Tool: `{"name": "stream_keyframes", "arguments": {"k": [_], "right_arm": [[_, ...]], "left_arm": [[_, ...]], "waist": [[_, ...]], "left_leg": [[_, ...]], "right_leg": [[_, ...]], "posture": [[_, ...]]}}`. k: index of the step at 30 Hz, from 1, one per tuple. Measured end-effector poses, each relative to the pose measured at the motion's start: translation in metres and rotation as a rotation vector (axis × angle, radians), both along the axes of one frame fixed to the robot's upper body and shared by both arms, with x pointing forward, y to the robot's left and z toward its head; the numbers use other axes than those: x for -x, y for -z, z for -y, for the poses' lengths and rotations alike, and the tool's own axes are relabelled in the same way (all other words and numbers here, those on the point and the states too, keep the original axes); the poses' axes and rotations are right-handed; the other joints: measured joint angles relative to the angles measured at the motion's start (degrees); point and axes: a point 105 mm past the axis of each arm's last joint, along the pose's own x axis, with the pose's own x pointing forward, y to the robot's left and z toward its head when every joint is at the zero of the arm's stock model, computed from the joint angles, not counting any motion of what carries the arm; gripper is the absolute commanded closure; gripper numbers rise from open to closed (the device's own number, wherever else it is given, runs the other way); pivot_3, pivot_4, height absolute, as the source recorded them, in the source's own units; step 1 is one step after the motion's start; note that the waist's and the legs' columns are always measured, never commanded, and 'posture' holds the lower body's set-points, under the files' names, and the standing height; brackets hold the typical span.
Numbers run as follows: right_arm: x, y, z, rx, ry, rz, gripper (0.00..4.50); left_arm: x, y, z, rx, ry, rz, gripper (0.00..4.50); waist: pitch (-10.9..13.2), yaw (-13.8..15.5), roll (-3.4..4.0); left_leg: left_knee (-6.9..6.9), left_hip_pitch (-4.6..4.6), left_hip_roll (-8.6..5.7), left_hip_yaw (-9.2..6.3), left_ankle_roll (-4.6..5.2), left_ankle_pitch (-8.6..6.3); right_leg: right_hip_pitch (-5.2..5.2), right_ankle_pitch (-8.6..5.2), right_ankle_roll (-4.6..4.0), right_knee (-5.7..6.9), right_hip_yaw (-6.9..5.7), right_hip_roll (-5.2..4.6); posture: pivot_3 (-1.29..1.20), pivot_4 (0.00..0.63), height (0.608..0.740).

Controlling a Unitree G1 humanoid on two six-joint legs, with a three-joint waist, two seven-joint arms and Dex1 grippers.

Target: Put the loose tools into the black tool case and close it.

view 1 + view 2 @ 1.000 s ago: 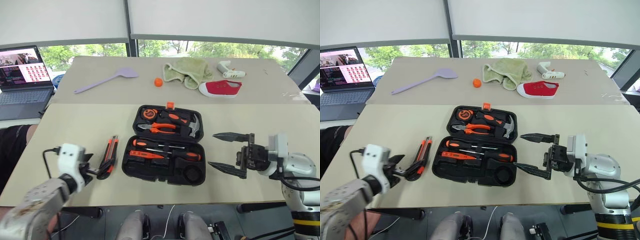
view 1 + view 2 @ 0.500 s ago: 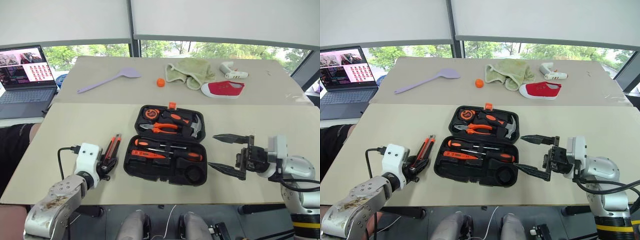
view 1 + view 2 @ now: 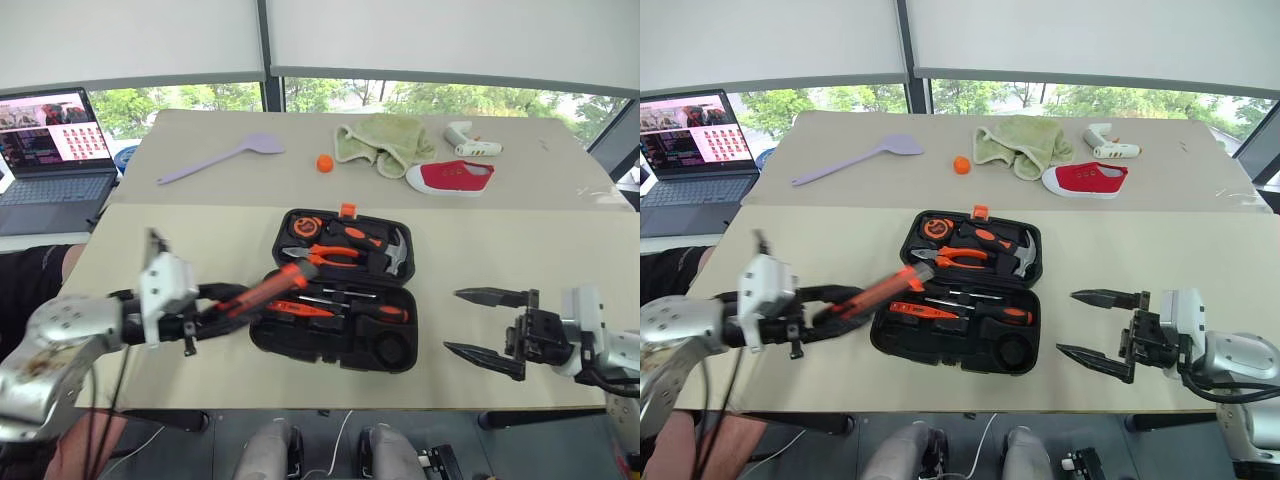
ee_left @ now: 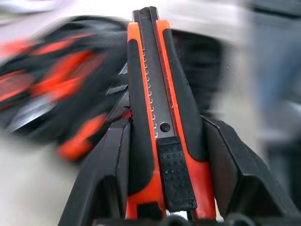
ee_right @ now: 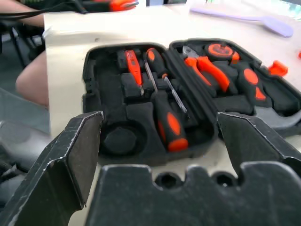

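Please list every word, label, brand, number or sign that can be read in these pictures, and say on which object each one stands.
No text can be read.
Laptop screen: rows of small pictures and lines of text, too small to read.
Utility knife held in the left gripper: no print visible.
Black tool case and the tools in it: no label visible.
Red shoe: no brand visible.
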Motion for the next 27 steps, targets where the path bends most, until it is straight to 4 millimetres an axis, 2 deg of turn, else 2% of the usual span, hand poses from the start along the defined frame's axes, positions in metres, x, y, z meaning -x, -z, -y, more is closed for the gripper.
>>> {"name": "stream_keyframes", "arguments": {"k": [4, 9, 13, 21, 27], "right_arm": [[0.016, -0.001, -0.001, 0.003, 0.032, -0.028, 0.0], [0.036, -0.005, -0.006, 0.001, 0.064, -0.062, 0.0], [0.043, -0.008, -0.012, -0.003, 0.073, -0.075, 0.0], [0.043, -0.011, -0.016, -0.019, 0.09, -0.086, 0.0], [0.042, -0.013, -0.02, -0.022, 0.093, -0.073, 0.0]], "left_arm": [[-0.005, 0.02, 0.017, -0.123, 0.156, 0.04, 2.73], [-0.021, 0.03, 0.016, -0.214, 0.207, 0.078, 2.73], [-0.02, 0.041, 0.025, -0.217, 0.263, 0.055, 2.73], [-0.024, 0.044, 0.035, -0.212, 0.272, 0.065, 2.73], [-0.025, 0.045, 0.035, -0.208, 0.262, 0.078, 2.73]], "waist": [[0.0, -0.3, 0.0], [0.0, -0.2, -0.01], [0.0, -0.1, -0.02], [0.0, 0.4, -0.01], [0.0, 0.5, 0.04]], "left_leg": [[-0.04, -0.02, 0.09, 0.03, 0.55, 0.34], [-0.01, -0.12, 0.17, 0.0, 0.61, 0.33], [0.07, -0.2, 0.16, -0.03, 0.71, 0.28], [0.22, -0.22, 0.13, -0.13, 0.93, 0.19], [0.3, -0.17, 0.13, -0.21, 1.14, 0.12]], "right_leg": [[-0.05, -0.01, -0.03, 0.02, 0.1, 0.23], [-0.12, -0.03, -0.05, 0.01, 0.13, 0.31], [-0.13, -0.03, -0.01, -0.03, 0.16, 0.3], [-0.04, 0.01, 0.06, -0.03, 0.15, 0.26], [0.02, 0.03, 0.11, -0.04, 0.15, 0.2]], "posture": [[0.0, 0.15, 0.74], [0.0, 0.15, 0.74], [0.0, 0.15, 0.74], [0.0, 0.15, 0.74], [0.0, 0.15, 0.74]]}}
